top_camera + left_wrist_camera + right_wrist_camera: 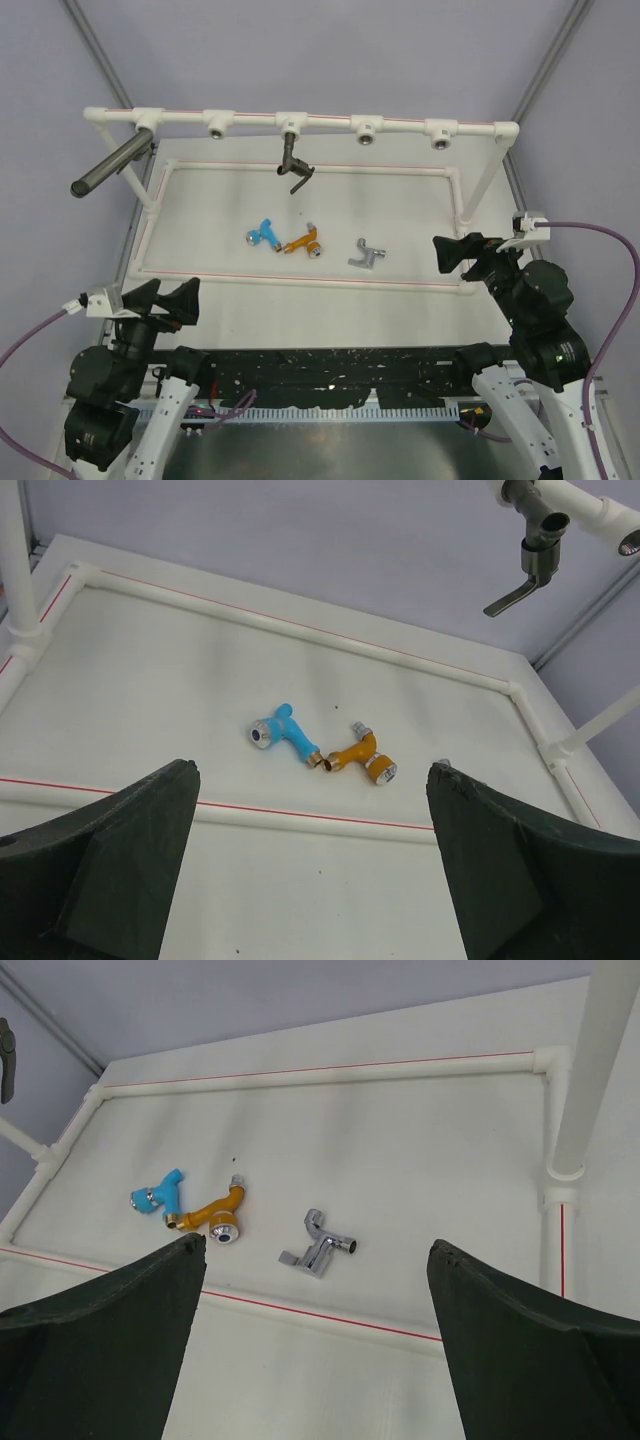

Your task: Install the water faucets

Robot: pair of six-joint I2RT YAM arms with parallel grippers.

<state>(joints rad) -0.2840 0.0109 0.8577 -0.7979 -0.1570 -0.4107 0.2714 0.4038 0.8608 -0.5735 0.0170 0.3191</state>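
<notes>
Both tools are released and carry nothing: the left gripper [163, 297] sits at the lower left of the overhead view and the right gripper [456, 250] at the middle right, each with its jaws spread wide and well apart from any part. All three loose faucets lie flat in the centre of the framed white table [200, 215]: the blue faucet [264, 235] and the orange faucet [302, 241] almost end to end, the silver faucet [367, 256] a little to their right. Across the top runs the white pipe rail [330, 122], with open sockets [366, 132] facing forward, a dark lever tap [292, 160] already hanging at its middle and a long dark cylinder [110, 165] slanting off the upper left. The step in hand looks like the first pickup. The silver one is nearest the right arm and lies clear of its neighbours, so it seems the easiest start. Grip it across the body, leaving the threaded end exposed and pointing away from the fingers, so it can be lined up square with a socket before turning; a skewed entry would likely bind.
</notes>
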